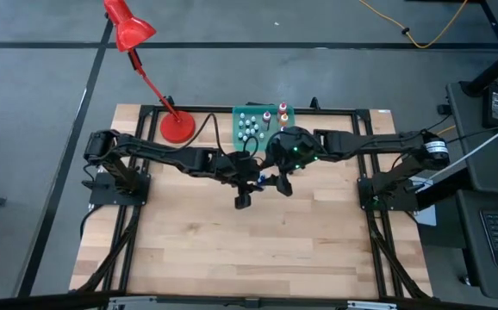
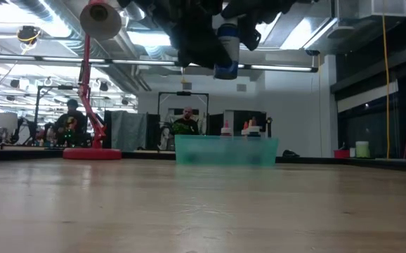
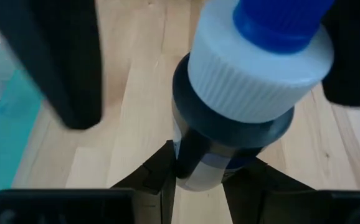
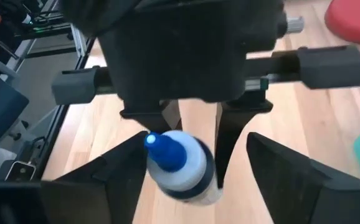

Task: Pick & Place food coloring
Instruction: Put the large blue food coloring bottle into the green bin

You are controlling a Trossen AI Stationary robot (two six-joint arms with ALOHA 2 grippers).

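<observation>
Holding the blue-tipped food coloring bottle [image 3: 242,93] in L gripper [image 1: 243,200]; R gripper [image 1: 281,183] open w/ fingers beside it; we'd close squarely before L lets go.

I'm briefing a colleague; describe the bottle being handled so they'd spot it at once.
Above the middle of the wooden table, in front of the teal tray, the left gripper holds one food coloring bottle aloft, inside the open right gripper. Unlike the bottles in the tray, it is airborne, with a blue tip on a white cap.

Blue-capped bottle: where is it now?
The blue-capped bottle is held in the left gripper above mid-table, just in front of the teal tray, with the right gripper alongside.
</observation>
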